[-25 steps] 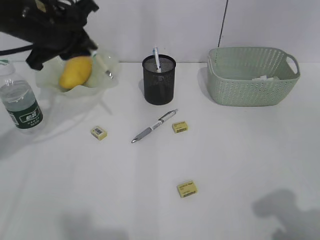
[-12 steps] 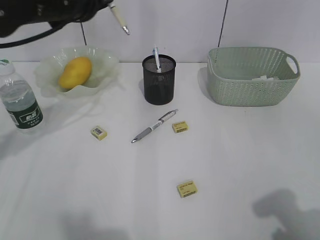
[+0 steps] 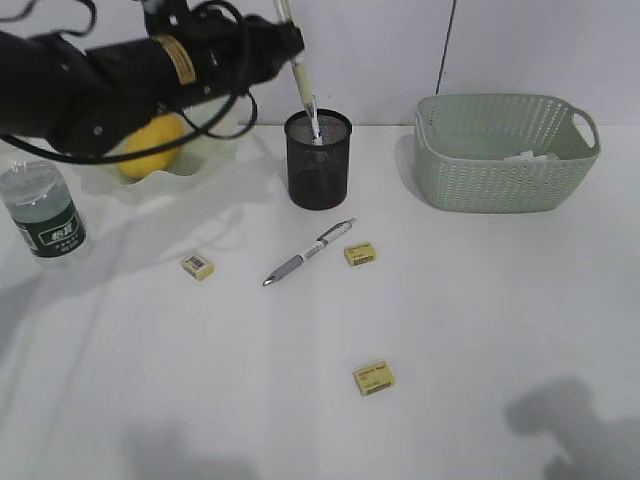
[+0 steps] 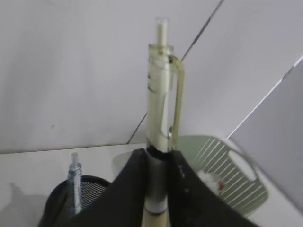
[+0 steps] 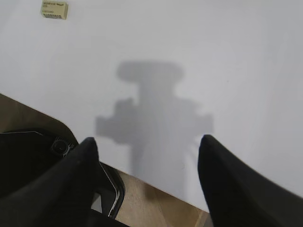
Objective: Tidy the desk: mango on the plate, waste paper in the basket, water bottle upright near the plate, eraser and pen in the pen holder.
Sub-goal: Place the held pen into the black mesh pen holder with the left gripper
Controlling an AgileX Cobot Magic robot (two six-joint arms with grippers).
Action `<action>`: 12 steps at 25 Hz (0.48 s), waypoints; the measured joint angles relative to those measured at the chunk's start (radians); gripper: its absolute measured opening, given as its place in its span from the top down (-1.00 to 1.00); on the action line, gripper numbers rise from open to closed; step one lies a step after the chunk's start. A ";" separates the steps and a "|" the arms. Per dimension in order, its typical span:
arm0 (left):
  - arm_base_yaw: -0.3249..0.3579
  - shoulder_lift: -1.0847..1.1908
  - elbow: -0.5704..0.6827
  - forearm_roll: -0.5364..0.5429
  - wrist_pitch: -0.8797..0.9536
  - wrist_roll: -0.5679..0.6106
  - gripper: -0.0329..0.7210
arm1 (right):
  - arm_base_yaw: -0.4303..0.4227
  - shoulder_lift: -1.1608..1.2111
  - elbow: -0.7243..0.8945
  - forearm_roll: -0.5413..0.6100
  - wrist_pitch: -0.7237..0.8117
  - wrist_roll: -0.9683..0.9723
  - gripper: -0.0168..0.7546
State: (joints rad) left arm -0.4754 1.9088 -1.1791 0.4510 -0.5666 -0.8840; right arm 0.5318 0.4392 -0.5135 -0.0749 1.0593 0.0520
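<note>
Exterior view: we saw the left pincer (image 3: 283,22) pinching a pen (image 3: 299,83) near-upright, pen holder (image 3: 318,160) directly below.

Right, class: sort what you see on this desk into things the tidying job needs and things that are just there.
Job: mango on plate; water bottle; basket with waste paper; pen holder; pen in left gripper; loose pen; three erasers.

Just there: hanging cable; idle right gripper.
</note>
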 joint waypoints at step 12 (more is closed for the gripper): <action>-0.001 0.165 -0.086 -0.147 -0.122 0.328 0.65 | 0.000 0.000 0.000 0.000 0.000 0.000 -0.40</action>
State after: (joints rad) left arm -0.4765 2.0738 -1.2647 0.3037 -0.6881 -0.5556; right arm 0.5318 0.4392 -0.5135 -0.0749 1.0593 0.0520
